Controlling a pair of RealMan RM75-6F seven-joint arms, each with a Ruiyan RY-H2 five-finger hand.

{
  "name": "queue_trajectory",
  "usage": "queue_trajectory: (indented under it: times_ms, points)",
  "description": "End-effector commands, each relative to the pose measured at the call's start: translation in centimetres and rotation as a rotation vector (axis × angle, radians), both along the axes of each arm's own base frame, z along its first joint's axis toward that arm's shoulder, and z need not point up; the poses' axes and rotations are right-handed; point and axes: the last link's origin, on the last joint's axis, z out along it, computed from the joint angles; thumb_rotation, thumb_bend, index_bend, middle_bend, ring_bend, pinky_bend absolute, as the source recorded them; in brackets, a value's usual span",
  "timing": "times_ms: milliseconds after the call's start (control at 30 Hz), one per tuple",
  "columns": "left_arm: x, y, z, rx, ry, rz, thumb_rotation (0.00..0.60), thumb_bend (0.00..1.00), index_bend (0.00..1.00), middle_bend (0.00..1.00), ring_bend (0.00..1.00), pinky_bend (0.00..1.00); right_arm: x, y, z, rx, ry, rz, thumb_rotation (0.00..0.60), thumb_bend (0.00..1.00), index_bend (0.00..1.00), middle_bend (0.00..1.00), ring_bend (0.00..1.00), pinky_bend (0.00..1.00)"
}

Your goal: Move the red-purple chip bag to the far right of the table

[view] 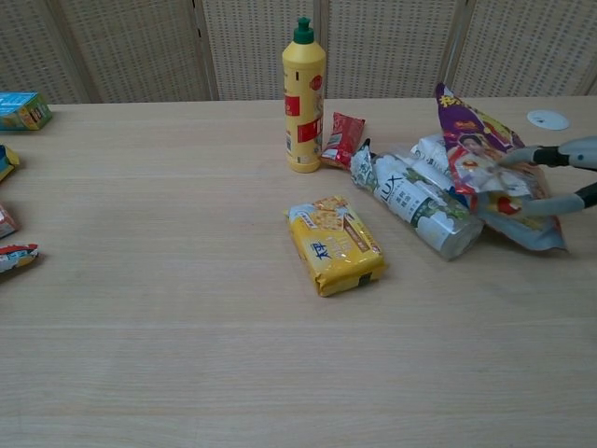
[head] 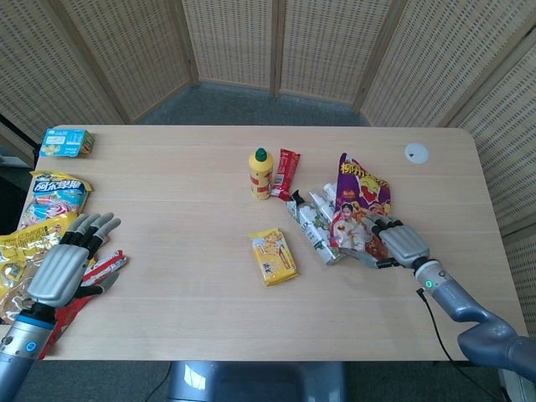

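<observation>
right hand [head: 400, 244] gripping red-purple chip bag [head: 360, 207]

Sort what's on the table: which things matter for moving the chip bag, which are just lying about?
Job: red-purple chip bag, held by right hand.
Lying about: yellow bottle, yellow snack pack, Lux pack, small red packet, left hand.

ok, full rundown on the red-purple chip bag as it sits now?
The red-purple chip bag is glossy crinkled foil, purple at its top, red with printed faces lower down. It is tilted up, its top corner raised off the table, gripped at its lower end by the right hand. It leans beside the white-green LUX pack.
</observation>
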Motion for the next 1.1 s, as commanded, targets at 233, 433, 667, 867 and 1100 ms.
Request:
queue_trajectory:
  times_ms: [233,433,667,867,1100]
  points:
    - [-0.2,-0.3,0.0,-0.002,-0.009,0.003,0.6,0.33,0.1,0.0,0.0,0.0,0.4,-0.3,0.1,-0.059,-0.021,-0.007,0.137,0.26,0.0,0.0,0.0,0.0]
    - [-1.1,-0.9,0.6,0.015,-0.007,0.033,0.6,0.33,0.1,0.0,0.0,0.0,1.6,-2.3,-0.9,-0.073,0.006,-0.005,0.078,0.25,0.0,0.0,0.0,0.0]
    - [-1.7,-1.0,0.7,0.016,-0.008,0.046,0.6,0.33,0.1,0.0,0.0,0.0,2.8,-3.9,-1.2,-0.121,0.032,0.004,0.0,0.25,0.0,0.0,0.0,0.0]
    - [-1.7,-0.7,0.5,0.011,-0.012,0.038,0.6,0.33,0.1,0.0,0.0,0.0,3.9,-4.0,0.0,-0.172,0.051,0.016,0.0,0.2,0.0,0.0,0.0,0.0]
    - [-1.8,-0.5,0.1,0.003,-0.019,0.034,0.6,0.33,0.1,0.0,0.0,0.0,5.8,-4.2,1.8,-0.223,0.049,0.048,0.0,0.17,0.0,0.0,0.0,0.0]
